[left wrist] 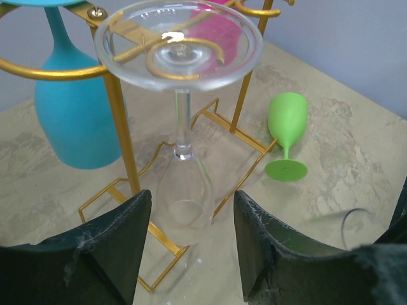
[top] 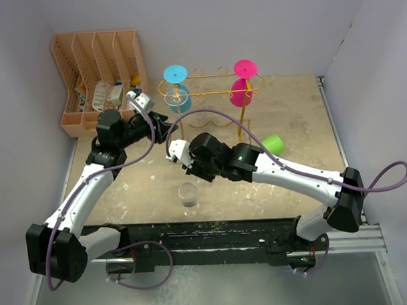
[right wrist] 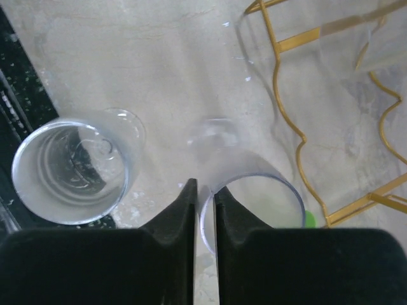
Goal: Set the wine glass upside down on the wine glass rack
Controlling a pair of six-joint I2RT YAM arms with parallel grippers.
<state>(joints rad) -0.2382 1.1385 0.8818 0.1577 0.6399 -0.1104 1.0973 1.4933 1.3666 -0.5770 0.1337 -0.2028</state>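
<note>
The left pincer (left wrist: 193, 219) stands open, its fingers on either side of the clear wine glass's (left wrist: 182, 143) bowl with a gap on each side, gripping nothing. The glass is directly ahead and hangs upside down on the gold wire rack (left wrist: 118, 121). Its stem is upright, its foot is caught in a loop of the top rail, and its mouth points down over the wavy base. It is colourless and see-through. This arm is the nearer one, so backing straight out without brushing the bowl looks like what matters. Beyond the fingers hangs a blue glass (left wrist: 76, 121); a green glass (left wrist: 287, 124) lies on the table.

The right pincer (right wrist: 205, 213) is pinched to a slit, apparently on the rim of a second clear glass (right wrist: 251, 179). A third clear glass (right wrist: 70, 166) stands beside it.
</note>
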